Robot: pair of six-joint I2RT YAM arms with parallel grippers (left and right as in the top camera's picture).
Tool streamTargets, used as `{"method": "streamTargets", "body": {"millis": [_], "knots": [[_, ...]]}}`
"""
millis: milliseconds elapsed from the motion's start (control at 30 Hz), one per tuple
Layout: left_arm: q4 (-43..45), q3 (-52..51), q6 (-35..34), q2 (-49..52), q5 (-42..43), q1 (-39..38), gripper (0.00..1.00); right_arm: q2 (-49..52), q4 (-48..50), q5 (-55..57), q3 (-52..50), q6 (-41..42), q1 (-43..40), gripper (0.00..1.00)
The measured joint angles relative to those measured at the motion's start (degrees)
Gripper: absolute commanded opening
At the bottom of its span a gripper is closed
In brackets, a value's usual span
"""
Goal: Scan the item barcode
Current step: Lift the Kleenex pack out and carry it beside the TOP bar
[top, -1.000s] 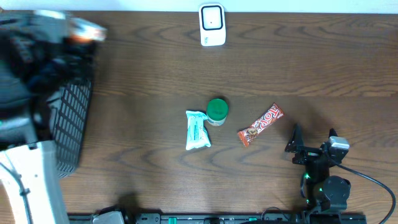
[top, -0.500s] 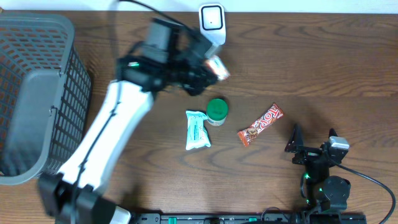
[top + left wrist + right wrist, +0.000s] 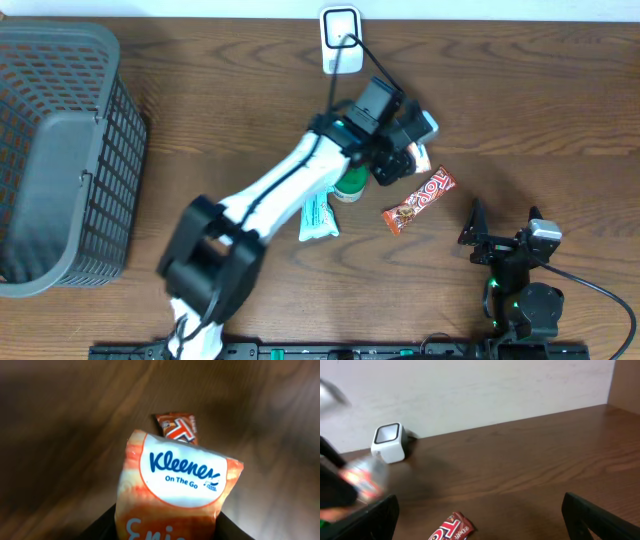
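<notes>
An orange and white Kleenex tissue pack point(image 3: 175, 480) fills the left wrist view, and my left gripper point(image 3: 165, 534) is shut on its lower end. In the overhead view that gripper point(image 3: 400, 150) holds the pack point(image 3: 417, 157) above the table, just right of a green-lidded jar point(image 3: 350, 182). The pack is a good way in front of the white barcode scanner point(image 3: 341, 40) at the back edge. My right gripper point(image 3: 478, 236) rests open and empty at the front right. The scanner point(image 3: 390, 442) also shows in the right wrist view. No barcode is visible on the pack.
A red Top candy bar point(image 3: 420, 200) lies right of the jar, and it shows again as the candy bar point(image 3: 177, 427) below the pack. A blue and white tissue pack point(image 3: 318, 212) lies partly under the left arm. A grey mesh basket point(image 3: 60, 150) stands at the far left.
My left arm has swung from the basket at the left across the table to the middle right, carrying the Kleenex pack. The right arm has not moved.
</notes>
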Motion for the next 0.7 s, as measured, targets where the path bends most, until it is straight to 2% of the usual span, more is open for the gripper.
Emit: {"method": "streamTargets", "body": {"millis": [167,267,300,333,367,500,700], "knots": [[3.06,0.0,0.0,7.45,-0.94,-1.88,0.45,0.0,0.0,0.0,0.0,-0.02,0.0,0.99],[4.22,0.0,0.13,10.73,-1.11,-2.62,0.54,0.0,0.0,0.0,0.0,0.0,0.0,0.99],[4.26,0.0,0.04,11.3,-1.27,-2.71,0.63,0.0,0.0,0.0,0.0,0.0,0.0,0.99],[4.24,0.0,-0.04,11.69,-1.73,-2.75,0.8,0.0,0.0,0.0,0.0,-0.02,0.0,0.99],[4.28,0.0,-0.15,11.89,-2.4,-2.75,0.91,0.0,0.0,0.0,0.0,0.0,0.0,0.99],[4.42,0.0,0.02,11.56,-7.78,-2.73,0.95,0.0,0.0,0.0,0.0,0.0,0.0,0.99],[4.5,0.0,0.13,7.87,-12.94,-2.69,0.96,0.0,0.0,0.0,0.0,0.0,0.0,0.99]]}}
